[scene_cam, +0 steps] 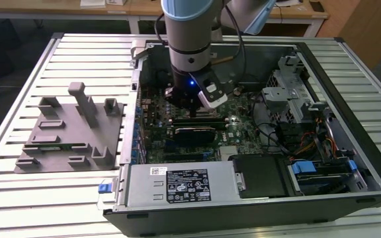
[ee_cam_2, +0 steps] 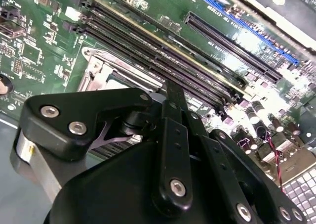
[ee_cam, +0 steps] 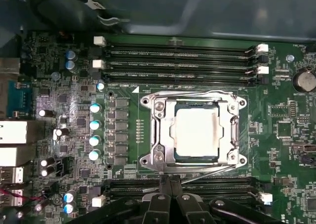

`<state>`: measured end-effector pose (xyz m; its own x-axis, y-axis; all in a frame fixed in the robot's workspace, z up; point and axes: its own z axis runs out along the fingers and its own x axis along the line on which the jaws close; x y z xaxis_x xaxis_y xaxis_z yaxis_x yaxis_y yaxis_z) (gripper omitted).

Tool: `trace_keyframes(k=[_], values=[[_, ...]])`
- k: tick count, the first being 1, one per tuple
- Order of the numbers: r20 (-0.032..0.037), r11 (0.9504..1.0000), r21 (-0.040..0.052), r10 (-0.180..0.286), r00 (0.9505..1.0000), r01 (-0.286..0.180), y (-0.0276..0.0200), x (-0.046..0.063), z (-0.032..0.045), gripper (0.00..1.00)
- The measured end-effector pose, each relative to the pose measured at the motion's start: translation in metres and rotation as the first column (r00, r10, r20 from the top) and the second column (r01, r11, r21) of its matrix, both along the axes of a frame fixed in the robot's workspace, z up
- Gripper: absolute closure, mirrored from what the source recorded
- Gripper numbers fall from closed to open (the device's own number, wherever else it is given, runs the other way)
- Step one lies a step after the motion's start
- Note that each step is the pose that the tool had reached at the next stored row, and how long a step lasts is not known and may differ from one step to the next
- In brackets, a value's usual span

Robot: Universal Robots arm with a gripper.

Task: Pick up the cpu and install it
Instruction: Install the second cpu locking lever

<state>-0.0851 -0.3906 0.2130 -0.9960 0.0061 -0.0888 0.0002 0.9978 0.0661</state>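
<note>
Inside the open computer case, your gripper hangs over the motherboard with its fingers drawn together, holding nothing. In the first wrist view the cpu lies at about 12 o'clock from the fingertips, seated in the socket frame with its silvery top showing. Judge the seating flat before trusting it. Your arm stands near vertical, wrist pointing straight down.

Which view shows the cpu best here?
The first wrist view: the cpu lies flat and unobstructed inside the socket frame. In the second wrist view the gripper hides most of the socket. In the exterior view it is too small to tell apart.
</note>
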Motion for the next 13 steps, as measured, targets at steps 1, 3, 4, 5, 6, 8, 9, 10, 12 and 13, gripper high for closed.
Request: trace_keyframes(k=[1,3,4,5,6,8,9,10,12,13], values=[[0.0,1.0,0.0063,0.0,1.0,0.0,-0.001,0.0,-0.0003,0.89],[0.0,0.9998,0.0188,0.001,1.0,-0.001,-0.0038,0.0,-0.0011,0.89],[-0.0001,0.9997,0.0226,0.001,1.0,-0.001,-0.0056,-0.001,-0.0015,0.89],[0.0,0.9997,0.0256,0.001,1.0,-0.001,-0.0075,-0.001,-0.002,0.89],[0.0,0.9996,0.0288,0.001,1.0,-0.001,-0.0094,-0.001,-0.0025,0.89],[0.0,0.9993,0.0379,0.002,1.0,-0.002,-0.0128,-0.001,-0.0034,0.89],[0.0,0.9988,0.0486,0.002,1.0,-0.002,-0.0137,-0.001,-0.0035,0.89],[0.0,0.9982,0.0593,0.002,1.0,-0.002,-0.0139,-0.001,-0.0035,0.89],[0.0,0.9981,0.0621,0.002,1.0,-0.002,-0.014,-0.001,-0.0035,0.89],[0.0,0.998,0.0631,0.002,1.0,-0.002,-0.014,-0.001,-0.0035,0.89]])
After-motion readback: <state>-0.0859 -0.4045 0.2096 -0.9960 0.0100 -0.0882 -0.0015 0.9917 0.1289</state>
